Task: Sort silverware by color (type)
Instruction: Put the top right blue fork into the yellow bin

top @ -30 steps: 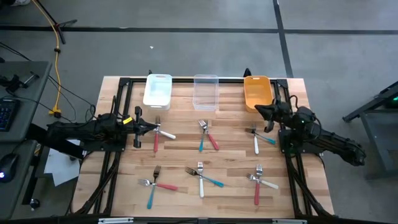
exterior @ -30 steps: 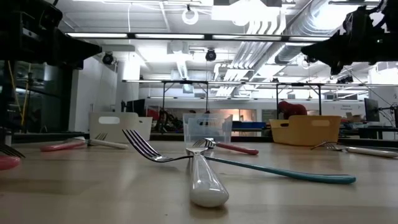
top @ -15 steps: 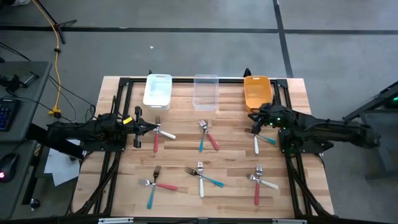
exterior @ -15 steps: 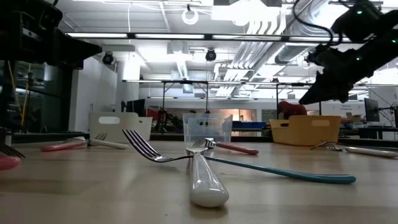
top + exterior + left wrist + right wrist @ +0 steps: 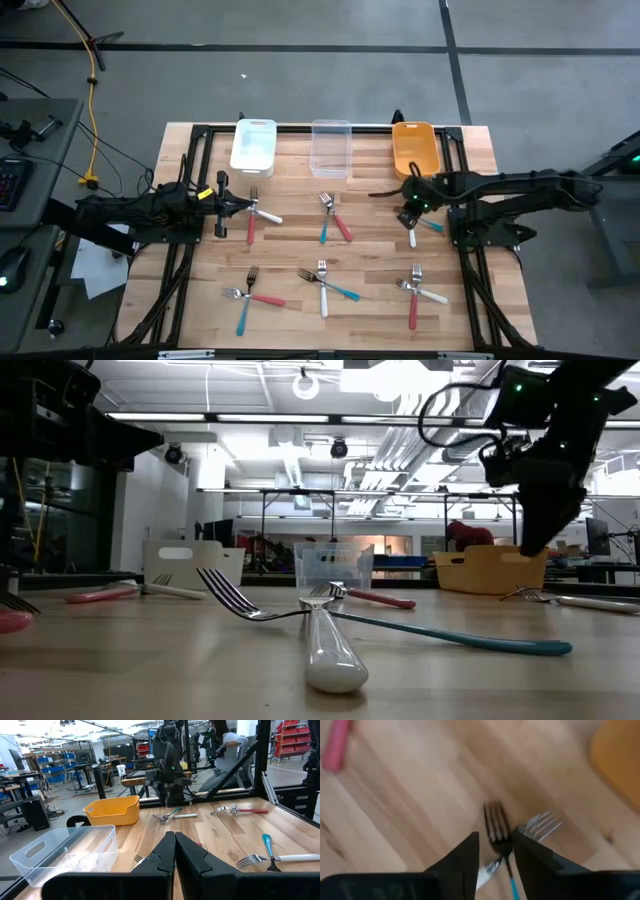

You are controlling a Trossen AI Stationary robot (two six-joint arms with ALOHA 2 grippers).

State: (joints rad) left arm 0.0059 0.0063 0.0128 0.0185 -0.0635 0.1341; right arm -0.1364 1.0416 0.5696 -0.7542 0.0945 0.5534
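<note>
Right gripper hangs narrowly parted over crossed teal fork and white fork; descend straddling only the teal neck, then close.

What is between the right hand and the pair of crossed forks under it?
Nothing visible. The right hand hangs open directly above the blue fork, which lies crossed with the white fork on the table. Between the fingers and the forks only bare wood shows. The orange bin stands to the side.
</note>
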